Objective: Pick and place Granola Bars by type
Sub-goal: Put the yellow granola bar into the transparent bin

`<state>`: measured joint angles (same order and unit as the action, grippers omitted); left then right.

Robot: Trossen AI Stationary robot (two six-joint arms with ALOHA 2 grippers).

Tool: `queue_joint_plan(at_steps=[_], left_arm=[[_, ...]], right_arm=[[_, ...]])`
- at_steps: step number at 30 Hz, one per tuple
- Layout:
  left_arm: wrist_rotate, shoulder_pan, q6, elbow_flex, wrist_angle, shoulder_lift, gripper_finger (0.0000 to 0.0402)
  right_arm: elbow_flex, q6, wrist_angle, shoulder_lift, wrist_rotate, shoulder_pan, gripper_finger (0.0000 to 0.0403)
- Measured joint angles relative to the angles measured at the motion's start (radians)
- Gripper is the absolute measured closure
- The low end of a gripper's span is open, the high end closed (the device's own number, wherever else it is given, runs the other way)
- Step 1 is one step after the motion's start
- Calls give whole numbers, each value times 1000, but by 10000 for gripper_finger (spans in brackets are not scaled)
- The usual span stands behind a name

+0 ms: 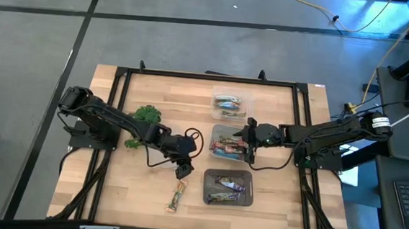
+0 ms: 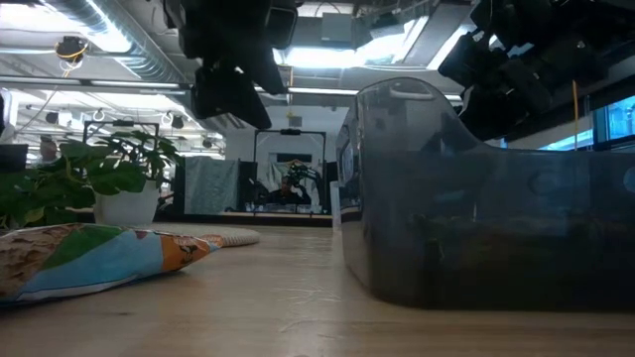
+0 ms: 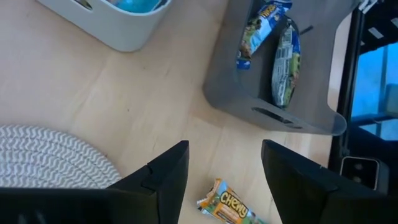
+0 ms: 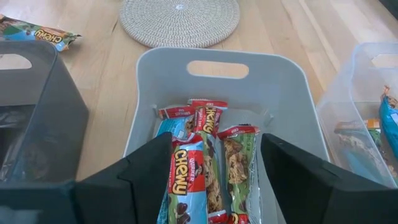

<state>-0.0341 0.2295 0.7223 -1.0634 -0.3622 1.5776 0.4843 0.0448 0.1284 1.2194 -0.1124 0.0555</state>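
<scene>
While one bar [image 1: 177,197] lies loose on the table's near part, the rest sit in three bins down the middle-right: clear far bin [image 1: 232,103], grey-white mid bin [image 1: 228,142], dark near bin [image 1: 228,188].

High view: left gripper [image 1: 183,168] hovers just far of the loose bar, not touching it. Right gripper [image 1: 249,141] hangs over the mid bin's right edge. The bar's long axis runs near-far with a slight tilt, its far end leaning right. A potted plant stands left of centre.

Low view: the bar [image 2: 94,258] lies flat on the wood at left, and the dark bin [image 2: 491,198] fills the right. Both arms are only dark shapes overhead, so finger state can't be read here.

Left wrist view: the fingers [image 3: 163,180] stand apart and hold nothing. A bar end [image 3: 229,206] with "Chewy" print shows between them, below. The dark bin [image 3: 273,68] holds two blue-ish bars; a woven mat [image 3: 53,155] is beside it.

Right wrist view: the fingers [image 4: 146,171] are spread and empty, over red-and-green Chewy bars [image 4: 208,168] lying lengthwise in the mid bin [image 4: 217,65].

Step in hand is prob. the left arm's pickup of the loose bar. To do it well: centre over the bar's middle, turn the wrist so the fingers close across the narrow width, not along the length, go down to the wood, then squeeze gently, since the wrapper is slick.
</scene>
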Motion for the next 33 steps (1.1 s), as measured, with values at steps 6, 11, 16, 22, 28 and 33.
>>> queue_joint_plan(at_steps=[6, 11, 16, 22, 28, 33], left_arm=[[13, 0, -1, 0, -1, 0, 207], [20, -2, 20, 0, -10, 0, 207], [20, -9, -6, 0, 6, 0, 207], [15, -8, -8, 0, 6, 0, 202], [23, -9, -60, 0, 5, 0, 166], [23, -8, -98, 0, 6, 0, 130]], right_arm=[[0, 0, 0, 0, 0, 0, 153], [0, 0, 0, 0, 0, 0, 153], [0, 0, 0, 0, 0, 0, 153], [0, 0, 0, 0, 0, 0, 153], [0, 0, 0, 0, 0, 0, 153], [0, 0, 0, 0, 0, 0, 153]])
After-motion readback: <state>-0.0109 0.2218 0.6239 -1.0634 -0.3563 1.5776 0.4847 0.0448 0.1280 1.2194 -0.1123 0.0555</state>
